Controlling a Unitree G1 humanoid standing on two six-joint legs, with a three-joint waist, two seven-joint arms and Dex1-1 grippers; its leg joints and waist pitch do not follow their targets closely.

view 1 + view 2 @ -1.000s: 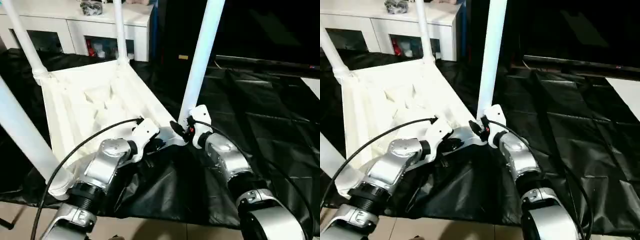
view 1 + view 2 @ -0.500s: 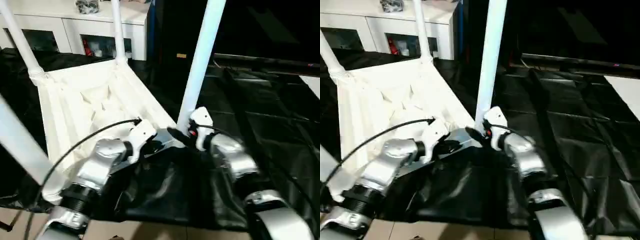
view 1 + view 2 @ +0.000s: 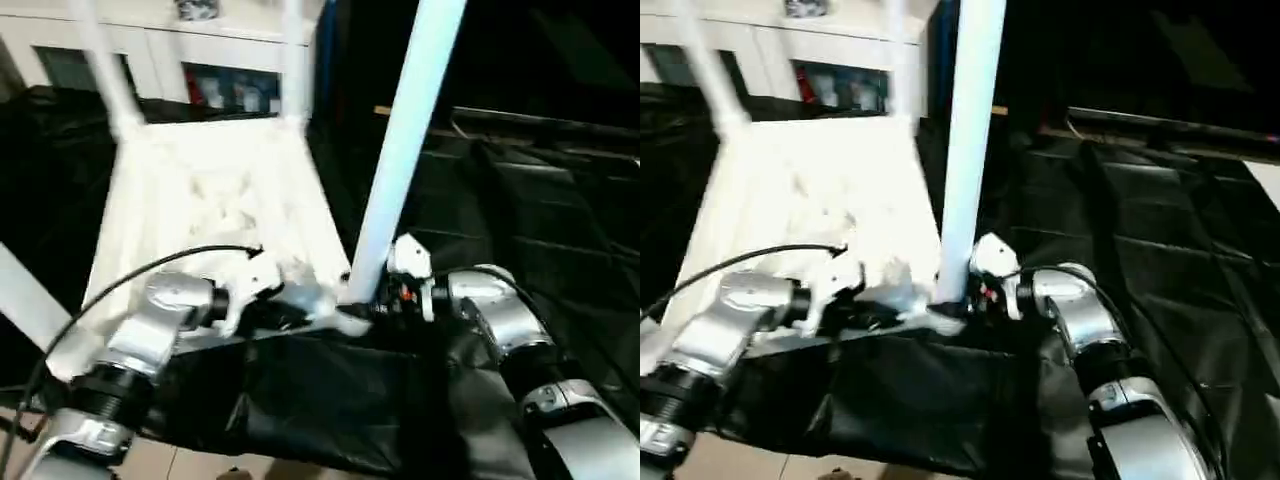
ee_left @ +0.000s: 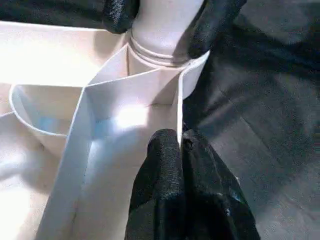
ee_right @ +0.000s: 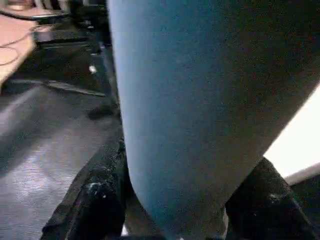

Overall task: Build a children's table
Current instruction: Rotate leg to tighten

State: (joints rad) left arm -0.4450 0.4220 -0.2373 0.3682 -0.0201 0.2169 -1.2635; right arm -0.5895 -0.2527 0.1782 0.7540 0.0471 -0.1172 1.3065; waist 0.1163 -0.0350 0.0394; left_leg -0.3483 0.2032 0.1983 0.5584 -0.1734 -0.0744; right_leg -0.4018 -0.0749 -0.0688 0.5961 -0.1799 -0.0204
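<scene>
White plastic ribbed tabletop (image 3: 200, 190) lies upside down, tube legs up.
Left jaws (image 4: 181, 150) clenched on its rim; right jaws (image 5: 175, 220) grasp the near white tapered leg (image 3: 400, 150).

Head pair high, downward; wrists close — shared leg (image 3: 400, 160)

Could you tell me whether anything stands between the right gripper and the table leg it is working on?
Nothing visible does. The right gripper has its two black fingers on either side of the leg, at its base by the tabletop's corner socket.
</scene>
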